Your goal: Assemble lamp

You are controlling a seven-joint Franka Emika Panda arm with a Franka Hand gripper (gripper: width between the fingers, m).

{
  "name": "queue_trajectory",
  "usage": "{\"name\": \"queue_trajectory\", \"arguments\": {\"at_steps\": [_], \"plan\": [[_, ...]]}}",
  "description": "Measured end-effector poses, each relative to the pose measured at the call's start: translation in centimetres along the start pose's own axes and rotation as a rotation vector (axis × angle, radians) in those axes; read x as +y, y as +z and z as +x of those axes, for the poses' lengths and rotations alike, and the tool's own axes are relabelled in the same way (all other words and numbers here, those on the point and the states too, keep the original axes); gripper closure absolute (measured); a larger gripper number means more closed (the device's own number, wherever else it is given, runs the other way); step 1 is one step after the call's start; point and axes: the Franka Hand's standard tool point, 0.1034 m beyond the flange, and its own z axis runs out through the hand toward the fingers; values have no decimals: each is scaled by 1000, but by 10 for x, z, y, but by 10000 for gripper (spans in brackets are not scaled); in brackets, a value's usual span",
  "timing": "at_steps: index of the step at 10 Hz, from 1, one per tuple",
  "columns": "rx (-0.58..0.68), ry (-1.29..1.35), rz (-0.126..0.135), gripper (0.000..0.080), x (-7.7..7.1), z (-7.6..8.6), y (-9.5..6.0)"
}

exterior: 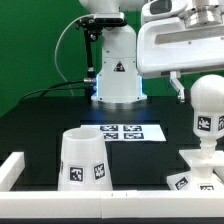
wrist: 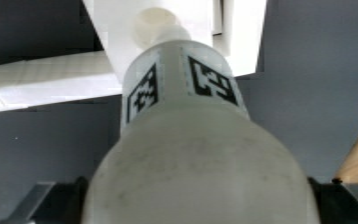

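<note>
Bulb [exterior: 207,98], round, white, tagged, just over base [exterior: 200,165], gripped by the jaws; shade [exterior: 82,158] well aside.

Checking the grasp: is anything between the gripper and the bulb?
Nothing visible: the gripper has closed on the bulb, which already runs up between the jaws in the wrist view.

Green backdrop wall [exterior: 35,40] behind a black tabletop [exterior: 40,115], white-railed.
</note>
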Motion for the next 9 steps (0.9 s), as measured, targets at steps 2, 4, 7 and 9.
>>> {"name": "queue_trajectory", "arguments": {"at_steps": [2,4,7,9], "plan": [[-1,-3,-2,223,2,-1,1],[-5,-15,-6,223,5,-2,2],[-10,-19,-9,223,6,-4,5],[-17,-22,-9,223,5,-8,9]]}}
